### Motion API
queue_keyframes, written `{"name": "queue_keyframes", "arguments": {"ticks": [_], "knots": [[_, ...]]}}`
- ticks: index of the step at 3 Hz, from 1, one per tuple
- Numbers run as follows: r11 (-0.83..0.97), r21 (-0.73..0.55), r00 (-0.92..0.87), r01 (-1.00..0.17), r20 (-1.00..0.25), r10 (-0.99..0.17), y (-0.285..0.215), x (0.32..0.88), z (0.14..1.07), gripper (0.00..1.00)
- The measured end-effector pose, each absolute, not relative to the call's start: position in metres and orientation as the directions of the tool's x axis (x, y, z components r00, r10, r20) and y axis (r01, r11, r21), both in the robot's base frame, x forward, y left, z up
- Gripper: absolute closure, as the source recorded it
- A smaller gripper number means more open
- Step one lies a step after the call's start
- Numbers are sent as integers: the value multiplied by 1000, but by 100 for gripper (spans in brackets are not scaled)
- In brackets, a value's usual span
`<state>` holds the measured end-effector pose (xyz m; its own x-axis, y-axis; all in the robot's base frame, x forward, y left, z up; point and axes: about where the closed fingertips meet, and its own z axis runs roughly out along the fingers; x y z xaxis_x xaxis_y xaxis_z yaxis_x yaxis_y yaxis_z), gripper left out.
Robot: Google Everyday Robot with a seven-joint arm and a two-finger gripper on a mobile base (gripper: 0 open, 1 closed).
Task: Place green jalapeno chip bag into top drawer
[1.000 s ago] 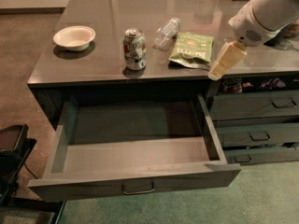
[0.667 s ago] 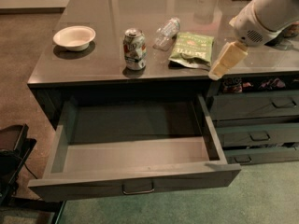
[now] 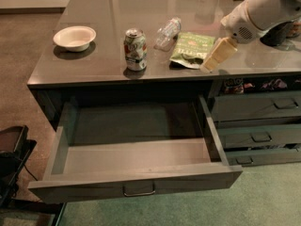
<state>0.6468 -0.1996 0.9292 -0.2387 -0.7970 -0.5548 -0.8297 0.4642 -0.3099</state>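
The gripper (image 3: 217, 55), its spread impossible to tell, is hovering just right of the chip bag (image 3: 192, 49), seemingly needing to grasp it before reaching the open drawer (image 3: 136, 186).

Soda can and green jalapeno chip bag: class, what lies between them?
Camera view: a clear plastic bottle, slightly farther back. The gripper is beside the chip bag.

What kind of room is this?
Probably an office kitchenette or break room: a grey counter with its top drawer pulled open, and snacks on top, a green jalapeno chip bag, soda can and bowl. The gripper is right beside the bag.
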Motion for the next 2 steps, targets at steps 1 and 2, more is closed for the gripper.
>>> {"name": "queue_keyframes", "arguments": {"ticks": [1, 2], "knots": [[453, -301, -209, -839, -591, -779, -189, 673, 926, 0], [446, -313, -179, -839, -614, -768, -183, 699, 921, 0]]}}
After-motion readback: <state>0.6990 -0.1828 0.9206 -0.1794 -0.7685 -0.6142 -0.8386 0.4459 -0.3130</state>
